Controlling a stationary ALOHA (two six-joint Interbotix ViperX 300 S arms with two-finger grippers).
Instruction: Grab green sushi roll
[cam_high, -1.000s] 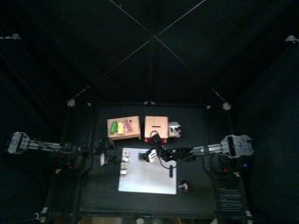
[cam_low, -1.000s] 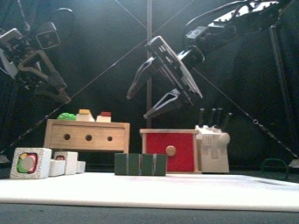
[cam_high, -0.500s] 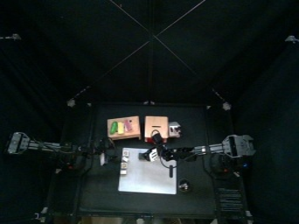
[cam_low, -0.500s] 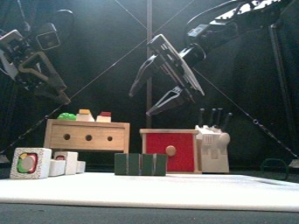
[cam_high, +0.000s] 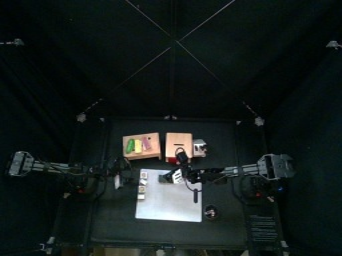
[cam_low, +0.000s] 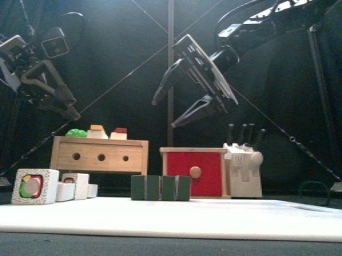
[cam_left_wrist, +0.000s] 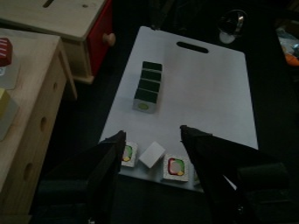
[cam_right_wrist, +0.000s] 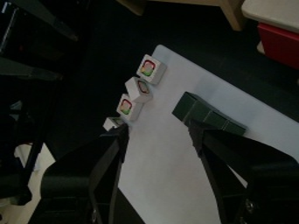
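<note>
The dark green sushi rolls (cam_low: 160, 187) stand in a short row on the white cutting board (cam_low: 214, 217), in front of the red box. The row also shows in the left wrist view (cam_left_wrist: 146, 81) and in the right wrist view (cam_right_wrist: 211, 117). My right gripper (cam_low: 183, 104) hangs open and empty well above the rolls, and its jaws stand apart in its wrist view (cam_right_wrist: 156, 131). My left gripper (cam_low: 58, 98) is open and empty, high at the left; its wrist view (cam_left_wrist: 152, 136) looks down on the board.
A tan wooden box (cam_low: 100, 155) with bright toy food on top stands at back left. A red box (cam_low: 194, 172) and a knife block (cam_low: 245, 170) stand to its right. Several white sushi pieces (cam_low: 40, 186) sit at the board's left end.
My right gripper has risen a little and drifted right above the rolls. The left arm has barely moved.
</note>
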